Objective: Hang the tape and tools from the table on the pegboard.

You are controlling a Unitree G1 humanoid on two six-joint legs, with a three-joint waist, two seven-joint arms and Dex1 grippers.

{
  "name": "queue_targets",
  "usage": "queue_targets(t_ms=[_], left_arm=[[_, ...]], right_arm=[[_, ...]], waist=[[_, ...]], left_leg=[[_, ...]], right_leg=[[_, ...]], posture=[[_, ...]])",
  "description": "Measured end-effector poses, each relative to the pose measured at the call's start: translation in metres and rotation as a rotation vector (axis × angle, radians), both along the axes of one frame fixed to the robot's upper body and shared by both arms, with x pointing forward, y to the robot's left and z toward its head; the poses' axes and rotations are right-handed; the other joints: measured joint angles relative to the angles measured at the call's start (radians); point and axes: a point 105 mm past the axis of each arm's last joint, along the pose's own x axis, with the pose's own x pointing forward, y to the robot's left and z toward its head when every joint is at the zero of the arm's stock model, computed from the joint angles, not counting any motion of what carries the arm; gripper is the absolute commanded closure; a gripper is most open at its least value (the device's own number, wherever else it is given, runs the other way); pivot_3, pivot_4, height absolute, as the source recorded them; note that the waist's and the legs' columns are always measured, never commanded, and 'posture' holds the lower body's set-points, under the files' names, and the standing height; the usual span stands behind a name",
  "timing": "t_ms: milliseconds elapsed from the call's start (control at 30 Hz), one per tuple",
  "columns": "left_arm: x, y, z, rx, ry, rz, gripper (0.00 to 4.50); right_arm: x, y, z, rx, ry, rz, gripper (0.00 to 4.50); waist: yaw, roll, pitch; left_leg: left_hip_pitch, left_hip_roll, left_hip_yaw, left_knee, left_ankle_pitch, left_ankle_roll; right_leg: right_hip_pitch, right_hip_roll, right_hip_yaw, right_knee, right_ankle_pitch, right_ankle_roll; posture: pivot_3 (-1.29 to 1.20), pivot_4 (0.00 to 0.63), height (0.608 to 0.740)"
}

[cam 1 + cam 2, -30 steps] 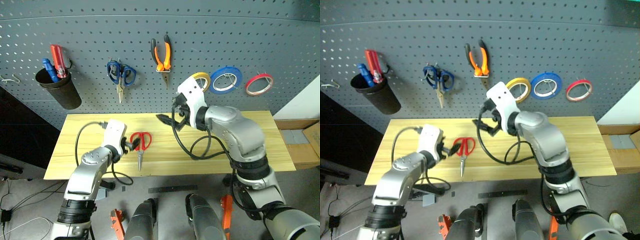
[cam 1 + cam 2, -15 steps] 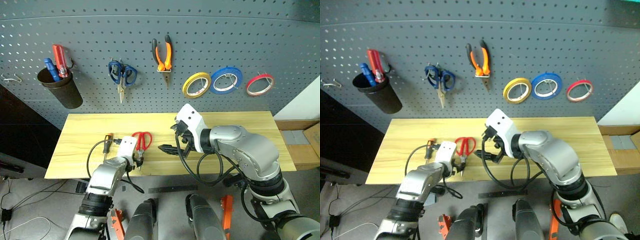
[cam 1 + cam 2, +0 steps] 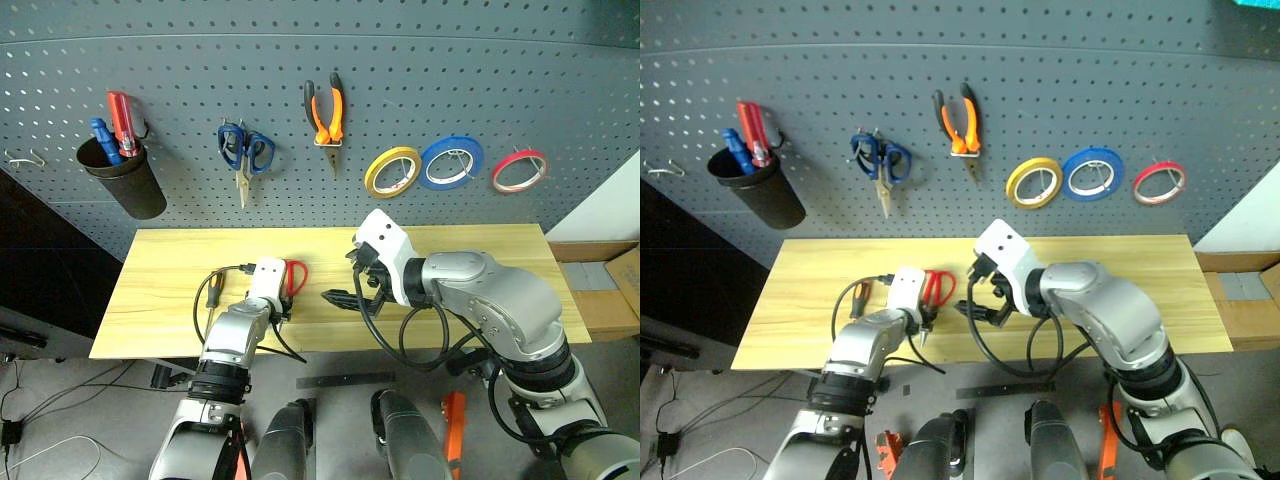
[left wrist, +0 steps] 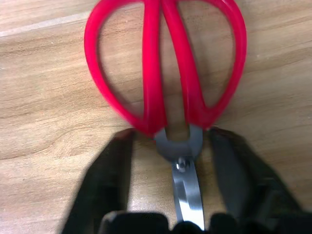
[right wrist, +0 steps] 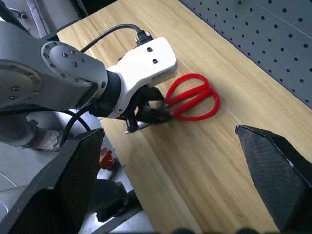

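Three tape rolls [image 3: 447, 160], three screwdrivers [image 3: 212, 288], two scissors [image 3: 295, 277], one pliers [image 3: 324, 110].

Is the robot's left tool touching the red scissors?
Cannot tell. In the left wrist view, the left tool has a finger on each side of the red scissors at the pivot, but motion blur hides any contact.

Grey floor [image 3: 60, 400] with cables, white wall [image 3: 610, 205], cardboard boxes [image 3: 610, 285] at right
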Motion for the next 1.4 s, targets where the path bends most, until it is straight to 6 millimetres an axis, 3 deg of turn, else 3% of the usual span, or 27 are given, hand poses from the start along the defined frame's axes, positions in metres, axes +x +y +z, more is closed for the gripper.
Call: queue_targets(t_ms=[267,400,600,667,833,1133,1400], left_arm=[[-0.006,0.011,0.001,-0.084,-0.092,0.062,3.49],[-0.008,0.021,0.021,-0.033,-0.227,0.024,3.49],[-0.031,0.034,0.047,0.107,-0.441,-0.102,3.49],[-0.044,0.032,0.066,0.133,-0.58,-0.145,3.49],[-0.053,0.031,0.125,0.226,-0.859,-0.196,3.49],[-0.034,0.02,0.183,0.178,-1.053,-0.21,3.49],[-0.015,0.022,0.181,0.161,-1.012,-0.215,3.49]], right_arm=[[0.005,-0.009,0.001,-0.02,-0.025,-0.029,0.0],[0.006,-0.014,0.003,-0.029,-0.069,-0.031,0.0],[0.0,-0.018,0.016,0.017,-0.257,0.024,0.0],[-0.008,-0.016,0.022,0.043,-0.31,0.093,0.0],[-0.009,-0.015,0.038,0.098,-0.385,0.123,0.0],[0.004,-0.015,0.048,0.119,-0.421,0.107,0.0],[0.008,-0.014,0.047,0.126,-0.417,0.089,0.0]], waist=[[0.0,0.0,0.0],[-0.001,0.0,0.0],[0.0,0.0,0.0],[0.0,-0.001,0.0],[0.004,-0.001,-0.001],[0.012,-0.002,-0.002],[0.012,-0.002,-0.002]], left_leg=[[-0.001,0.0,0.0,0.0,0.0,0.0],[-0.001,0.0,0.0,-0.001,0.0,0.0],[-0.001,0.001,0.002,-0.001,-0.001,-0.001],[-0.001,0.003,0.002,-0.002,-0.001,0.0],[-0.001,0.005,0.002,0.0,-0.001,0.0],[-0.001,0.004,0.003,0.0,-0.001,0.0],[-0.001,0.004,0.003,0.0,-0.001,0.0]], right_leg=[[0.0,0.0,0.0,-0.001,0.0,0.0],[0.0,0.0,0.0,-0.002,0.0,0.0],[0.0,0.0,0.001,-0.005,0.0,0.0],[0.0,-0.002,0.001,-0.007,0.0,0.0],[0.001,0.0,0.0,-0.007,0.001,-0.001],[0.001,0.005,0.0,-0.007,0.002,-0.001],[0.001,0.005,0.0,-0.006,0.002,-0.001]], posture=[[-0.13,0.223,0.74],[-0.14,0.223,0.74],[-0.13,0.222,0.74],[-0.12,0.219,0.74],[-0.11,0.205,0.74],[-0.1,0.202,0.74],[-0.12,0.21,0.74]])
